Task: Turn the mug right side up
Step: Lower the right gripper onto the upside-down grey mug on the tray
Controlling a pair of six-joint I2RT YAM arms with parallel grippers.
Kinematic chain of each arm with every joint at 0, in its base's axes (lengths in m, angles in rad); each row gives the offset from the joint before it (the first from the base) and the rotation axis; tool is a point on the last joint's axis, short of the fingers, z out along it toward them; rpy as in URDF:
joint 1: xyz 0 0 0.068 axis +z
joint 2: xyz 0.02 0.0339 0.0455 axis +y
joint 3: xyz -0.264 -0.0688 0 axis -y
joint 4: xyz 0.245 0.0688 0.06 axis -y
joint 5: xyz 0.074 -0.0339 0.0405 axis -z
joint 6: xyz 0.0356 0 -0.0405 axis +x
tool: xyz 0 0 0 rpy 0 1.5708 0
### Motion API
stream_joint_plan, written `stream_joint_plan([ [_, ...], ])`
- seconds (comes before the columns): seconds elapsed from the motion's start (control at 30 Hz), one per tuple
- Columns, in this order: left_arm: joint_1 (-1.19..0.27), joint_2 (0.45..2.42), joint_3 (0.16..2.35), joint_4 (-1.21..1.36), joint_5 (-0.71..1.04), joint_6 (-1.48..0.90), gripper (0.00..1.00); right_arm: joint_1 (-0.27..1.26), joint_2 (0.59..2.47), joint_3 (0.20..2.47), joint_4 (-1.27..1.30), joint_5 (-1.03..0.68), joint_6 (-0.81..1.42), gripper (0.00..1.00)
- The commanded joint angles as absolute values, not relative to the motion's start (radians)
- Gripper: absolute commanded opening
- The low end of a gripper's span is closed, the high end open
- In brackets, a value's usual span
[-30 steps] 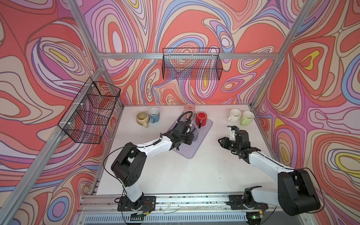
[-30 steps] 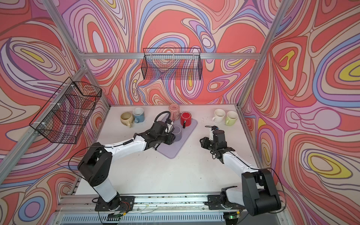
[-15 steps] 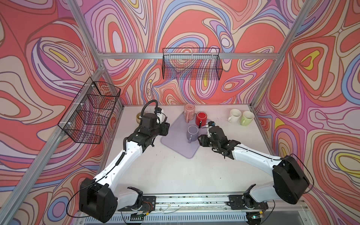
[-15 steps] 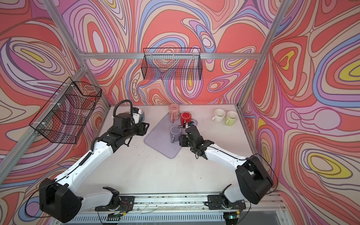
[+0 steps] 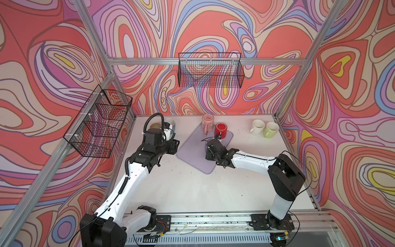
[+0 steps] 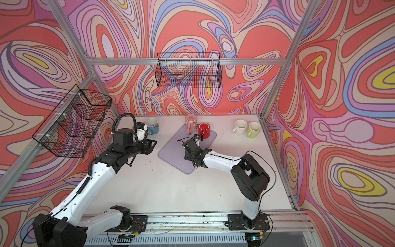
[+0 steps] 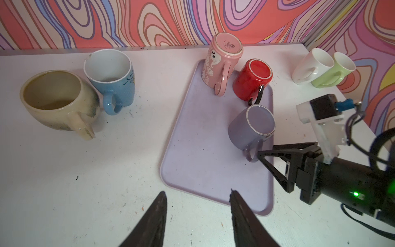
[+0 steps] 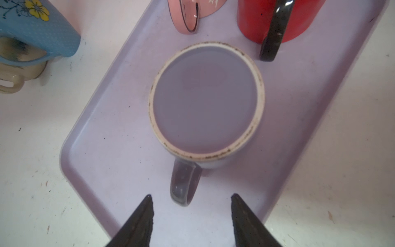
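A purple mug [image 7: 252,126] stands upside down on the lavender tray [image 7: 192,149], its base up and its handle [image 8: 183,186] pointing at my right gripper. My right gripper [image 8: 191,195] is open, and the end of the handle reaches just between its fingertips without touching either. In both top views the right wrist covers the mug. My left gripper [image 7: 198,191] is open and holds nothing. It hovers over the table by the tray's left edge [image 5: 181,149], well away from the mug.
A pink mug [image 7: 222,62] and a red mug [image 7: 253,79] stand upside down on the tray just behind the purple one. Cream [image 7: 55,100] and blue [image 7: 111,74] mugs stand back left, white [image 7: 310,64] and green [image 7: 333,70] back right. Wire baskets [image 5: 210,72] [image 5: 100,124] hang on the walls.
The left arm has drawn back leftward off the tray, away from the purple mug. The right arm has swung in from the right to the mug's handle, and its jaws have opened.
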State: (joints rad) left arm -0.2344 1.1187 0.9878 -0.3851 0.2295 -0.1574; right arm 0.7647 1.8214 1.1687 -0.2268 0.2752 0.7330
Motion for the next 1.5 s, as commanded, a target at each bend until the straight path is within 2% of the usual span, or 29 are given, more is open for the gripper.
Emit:
stream_joint_plan([
  [0.0, -0.221, 1.097, 0.969, -0.369, 0.276, -0.17, 0.51, 0.765, 1.871, 1.207, -0.259, 0.302, 0.775, 0.58],
  [0.33, -0.217, 1.102, 0.962, -0.359, 0.298, -0.182, 0.5, 0.765, 1.948, 1.266, -0.299, 0.337, 0.808, 0.52],
  [0.57, -0.216, 1.104, 0.96, -0.358, 0.3, -0.183, 0.5, 0.742, 1.929, 1.239, -0.348, 0.36, 0.786, 0.36],
  [0.67, -0.215, 1.107, 0.96, -0.358, 0.302, -0.183, 0.5, 0.725, 1.906, 1.217, -0.345, 0.34, 0.759, 0.34],
  [0.97, -0.215, 1.109, 0.96, -0.36, 0.3, -0.178, 0.5, 0.684, 1.94, 1.281, -0.358, 0.205, 0.539, 0.35],
  [1.47, -0.214, 1.109, 0.959, -0.364, 0.294, -0.172, 0.49, 0.672, 1.991, 1.278, -0.327, 0.206, 0.527, 0.29],
])
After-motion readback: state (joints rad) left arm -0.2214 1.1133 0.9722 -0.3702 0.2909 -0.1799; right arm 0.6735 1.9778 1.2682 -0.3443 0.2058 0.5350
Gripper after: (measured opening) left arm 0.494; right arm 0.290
